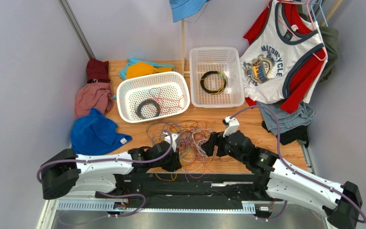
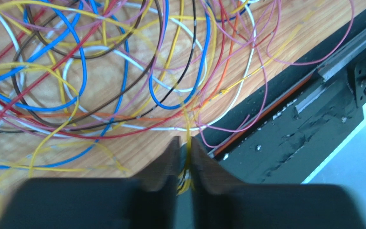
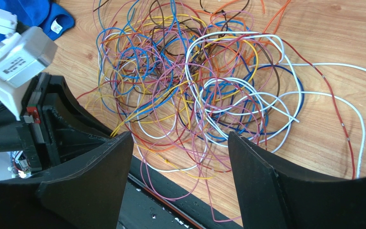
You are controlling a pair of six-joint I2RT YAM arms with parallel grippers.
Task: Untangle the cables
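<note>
Presently the left gripper [image 2: 184,140] stands with its fingers drawn almost together, pinching a single yellow cable [image 2: 187,121] that runs up between the pads into the heap. The right gripper [image 3: 179,138] has its fingers spread wide, nothing between them, poised over the opposite flank of the same heap. The cables [image 1: 189,138] form one loose, knotted mass of yellow, blue, pink, red, white, orange and brown strands. They lie flat on the wooden table [image 1: 209,114], just on the arms' side of the oval basket [image 1: 152,75] and slightly to its right. The left gripper works the edge of the mass farthest from the oval basket, where stray pink and yellow loops spill over a black rail [image 2: 285,109]. A few white and red strands trail off the mass, away from that basket, on the right gripper's side. Inside the oval basket rest a black coil [image 1: 147,109] and some loose red wire. A rectangular basket [image 1: 193,76] stands just right of the oval basket, and a blue cap [image 1: 94,133] lies to its near left.
</note>
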